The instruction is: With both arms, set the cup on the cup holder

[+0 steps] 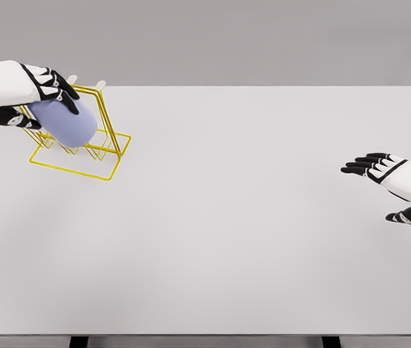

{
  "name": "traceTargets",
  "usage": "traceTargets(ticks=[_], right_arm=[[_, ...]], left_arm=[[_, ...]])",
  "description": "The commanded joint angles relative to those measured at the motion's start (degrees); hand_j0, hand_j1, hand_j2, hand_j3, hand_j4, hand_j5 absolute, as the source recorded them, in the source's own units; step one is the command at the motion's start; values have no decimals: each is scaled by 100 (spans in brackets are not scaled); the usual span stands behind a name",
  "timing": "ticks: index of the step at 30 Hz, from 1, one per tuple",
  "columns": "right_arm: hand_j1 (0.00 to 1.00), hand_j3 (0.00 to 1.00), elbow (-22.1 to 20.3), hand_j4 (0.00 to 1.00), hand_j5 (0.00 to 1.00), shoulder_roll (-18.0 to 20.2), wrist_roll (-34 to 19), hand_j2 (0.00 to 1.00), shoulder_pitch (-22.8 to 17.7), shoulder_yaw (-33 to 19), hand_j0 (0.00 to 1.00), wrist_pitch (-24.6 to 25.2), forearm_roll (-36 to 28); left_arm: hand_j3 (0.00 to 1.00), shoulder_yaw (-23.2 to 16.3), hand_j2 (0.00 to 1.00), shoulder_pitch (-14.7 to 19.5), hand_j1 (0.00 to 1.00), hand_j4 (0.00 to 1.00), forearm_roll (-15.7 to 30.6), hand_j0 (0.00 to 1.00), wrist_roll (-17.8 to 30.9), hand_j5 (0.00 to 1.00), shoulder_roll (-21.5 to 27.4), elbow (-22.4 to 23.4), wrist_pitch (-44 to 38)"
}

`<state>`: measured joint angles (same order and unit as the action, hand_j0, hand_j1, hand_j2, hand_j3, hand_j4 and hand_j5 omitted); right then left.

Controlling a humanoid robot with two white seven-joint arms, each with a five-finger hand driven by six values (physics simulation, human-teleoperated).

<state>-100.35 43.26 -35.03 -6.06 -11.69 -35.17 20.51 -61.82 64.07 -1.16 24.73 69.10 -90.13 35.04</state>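
1. The worktop (pixel 227 239) is a plain white surface that fills most of the head view; all positions below are given relative to the cup holder.
2. The cup holder (pixel 107 148) is a yellow wire rack with a rectangular base frame and upright angled wires. It stands on the worktop at the far left.
3. The cup (pixel 66 123) is a pale blue-lilac vessel. It lies tilted on its side within the upright wires of the cup holder, above the base frame. Whether it rests on a wire peg cannot be determined.
4. The left hand (pixel 46 90) enters from the left edge and sits over the upper left part of the cup holder. Its black-and-white fingers are wrapped around the upper end of the cup, gripping it.
5. The right hand (pixel 379 170) is well apart from the cup holder, at the far right of the worktop. Its fingers are extended and relaxed, pointing toward the cup holder, and it holds nothing.
6. Nothing else lies on the worktop between the cup holder and the right hand.
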Motion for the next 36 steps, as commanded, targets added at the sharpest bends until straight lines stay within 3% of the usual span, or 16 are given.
traceTargets(ticks=[1,17,23,36], right_arm=[[100,100,-2,100,100,7,3,100,0,0,100,17,-38],[100,100,-2,100,100,-10,3,100,0,0,100,17,-30],[100,100,-11,100,100,-19,3,100,0,0,100,17,-30],[100,100,-11,100,100,-1,3,100,0,0,100,17,-30]], left_arm=[[53,12,53,0,53,53,55,53,6,53,7,-5,-4],[56,-23,56,-114,56,56,-51,56,6,56,-19,48,-4],[83,-23,83,-114,83,83,-121,83,6,83,-72,57,-4],[90,3,90,-193,90,90,-130,90,6,90,-99,48,-4]])
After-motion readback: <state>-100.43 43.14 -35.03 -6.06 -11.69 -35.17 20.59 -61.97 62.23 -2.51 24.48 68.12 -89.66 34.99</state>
